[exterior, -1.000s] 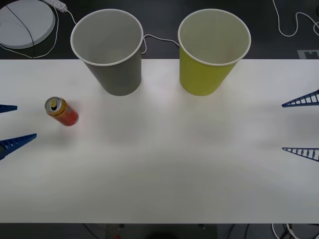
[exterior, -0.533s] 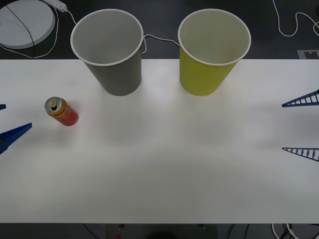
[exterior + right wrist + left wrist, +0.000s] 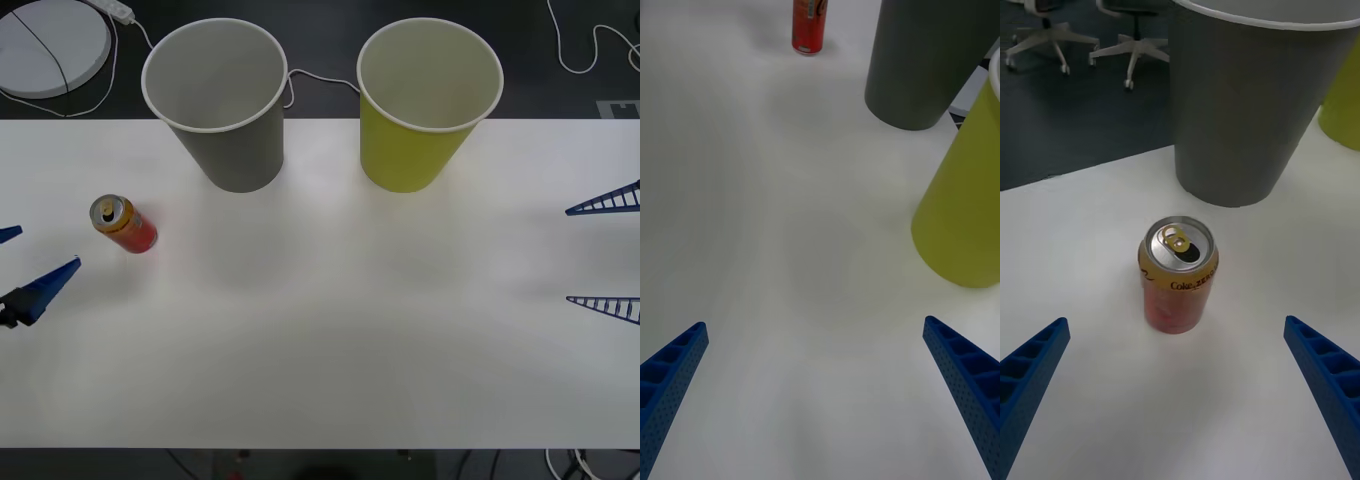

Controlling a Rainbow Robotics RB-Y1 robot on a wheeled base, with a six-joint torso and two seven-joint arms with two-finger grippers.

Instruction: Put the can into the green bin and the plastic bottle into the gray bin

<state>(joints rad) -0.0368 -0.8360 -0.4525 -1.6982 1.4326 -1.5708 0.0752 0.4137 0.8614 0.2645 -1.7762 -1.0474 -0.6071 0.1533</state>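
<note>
My left hand sits at the left edge of the surface, its two blue fingers spread wide and holding nothing. From its wrist camera I see the left hand aimed straight at the can, which stands upright on the surface between the lines of the two fingers and a little beyond their tips, untouched. In the front view the can is just ahead of that hand, its gold top and pull tab facing up. Beyond it, the gray bin stands upright near the far edge, with a sliver of the green bin showing past it. In the front view the gray bin and the green bin stand side by side, close but apart, both open-mouthed with pale insides. My right hand waits at the right edge of the surface, fingers also wide apart and empty. Its wrist camera shows the right hand over bare surface, the green bin nearest, the gray bin behind it, and the can far across.
</note>
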